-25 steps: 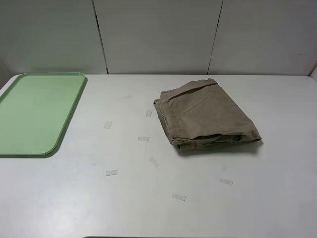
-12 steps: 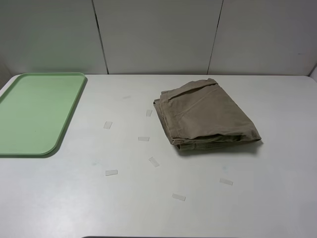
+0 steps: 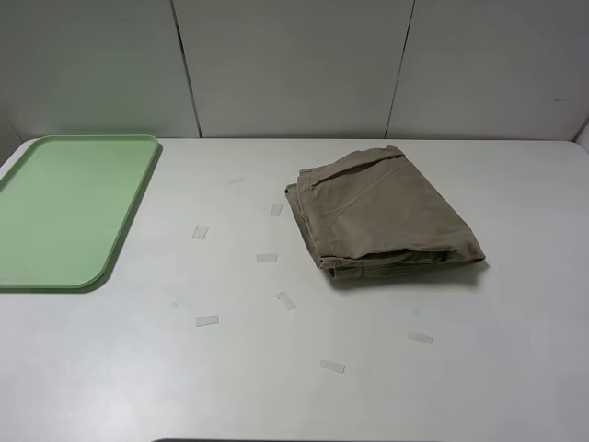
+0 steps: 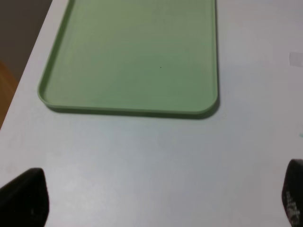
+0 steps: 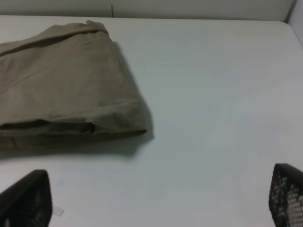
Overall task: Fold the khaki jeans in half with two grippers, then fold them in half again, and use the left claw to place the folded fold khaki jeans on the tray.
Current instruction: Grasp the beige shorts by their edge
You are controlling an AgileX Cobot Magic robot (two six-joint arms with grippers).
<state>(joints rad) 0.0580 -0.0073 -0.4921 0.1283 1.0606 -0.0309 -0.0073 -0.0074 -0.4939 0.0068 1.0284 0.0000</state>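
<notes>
From up high, the khaki jeans (image 3: 382, 216) lie folded on the white surface (image 3: 138, 378), right of the middle. The green tray (image 3: 55, 212) sits well apart on the left, with bits of tape (image 3: 206, 320) in between.

The left wrist view shows the left hand (image 4: 158, 196) spread wide near the tray, holding nothing.

The right wrist view shows the right hand (image 5: 155, 196) spread wide near the jeans, holding nothing.

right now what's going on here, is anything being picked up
Nothing is being handled. The khaki-brown cotton shorts lie folded in a compact bundle on the white table. The flat pale green plastic tray sits empty toward the left, apart from them. The left hand is open over the table near the tray, the right hand open near the shorts; neither holds anything. The shorts are not yet on the tray.
</notes>
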